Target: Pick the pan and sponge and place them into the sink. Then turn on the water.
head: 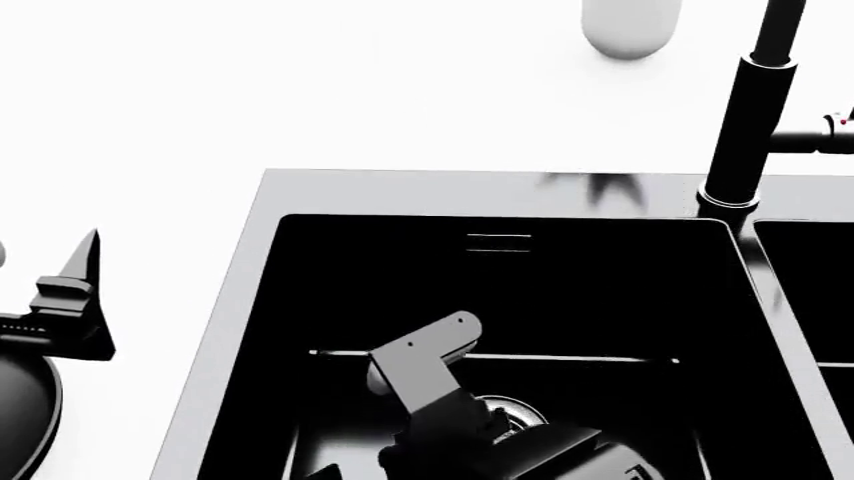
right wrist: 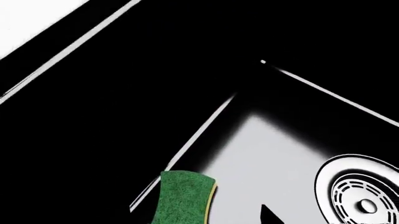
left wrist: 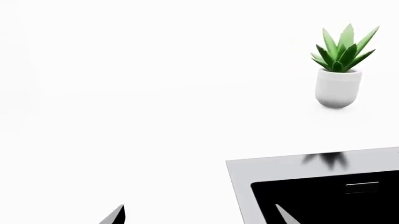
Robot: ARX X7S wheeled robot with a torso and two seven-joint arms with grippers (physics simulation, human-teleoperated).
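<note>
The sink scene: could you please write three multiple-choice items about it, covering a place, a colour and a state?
1. Where is the sponge?
A. on the counter
B. within the sink
C. in the pan
2. What colour is the plant's pot?
A. white
B. black
C. red
3. How is the left gripper?
A. open, empty
B. shut on the pan
C. shut on the sponge

B: the sponge shows inside the sink, near its drain.
A: the pot is white.
A: the left gripper has its fingertips wide apart, with nothing between them.

Matte black right arm (head: 494, 440) w/ grey flat bracket (head: 424, 352); left end effector (head: 67, 300) black, pointed.
</note>
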